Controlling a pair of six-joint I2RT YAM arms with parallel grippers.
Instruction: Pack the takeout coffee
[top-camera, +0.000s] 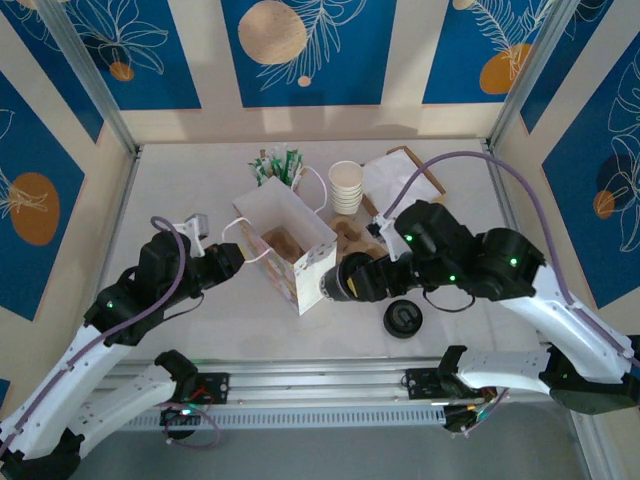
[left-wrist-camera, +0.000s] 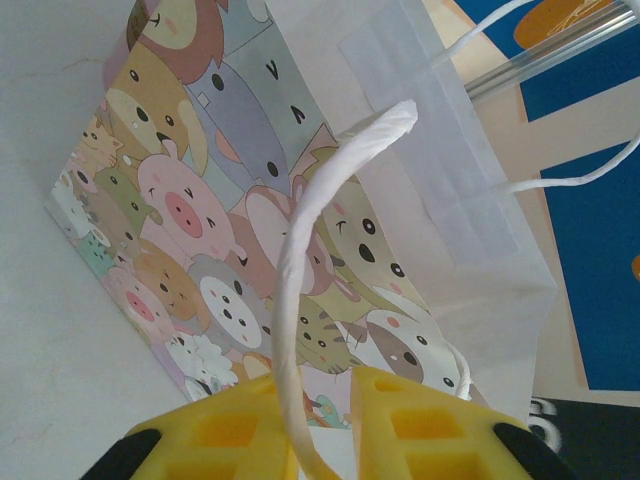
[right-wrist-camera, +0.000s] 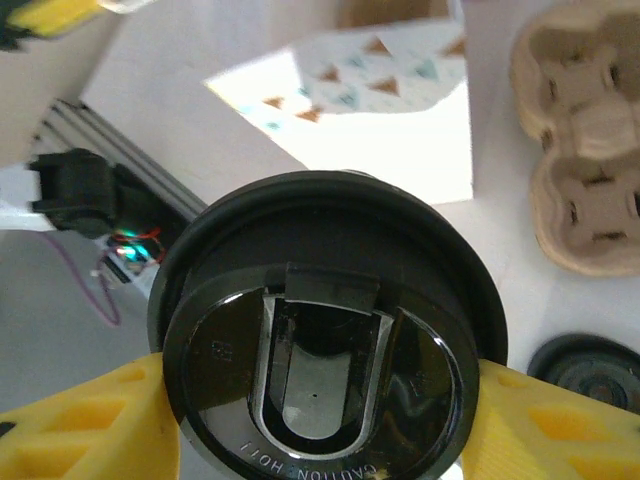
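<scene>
The takeout coffee (top-camera: 343, 280) is a small cup under a round black lid (right-wrist-camera: 325, 340). My right gripper (top-camera: 362, 278) is shut on it, one yellow finger (right-wrist-camera: 80, 425) on each side of the lid, and holds it tilted just right of the bag's near corner. The paper bag (top-camera: 285, 240), white inside with cartoon animals outside (left-wrist-camera: 200, 230), stands open at the table's middle. Its white twisted handle (left-wrist-camera: 300, 290) runs between the yellow fingers of my left gripper (left-wrist-camera: 325, 430), which is shut on it at the bag's left side (top-camera: 240, 257). The cup's body is hidden behind the lid in the right wrist view.
A loose black lid (top-camera: 403, 319) lies on the table in front of my right arm. A cardboard cup carrier (top-camera: 355, 238) sits right of the bag, with a stack of lidless cream cups (top-camera: 346, 187) behind it. Sachets (top-camera: 275, 165) and white paper (top-camera: 400, 175) lie at the back.
</scene>
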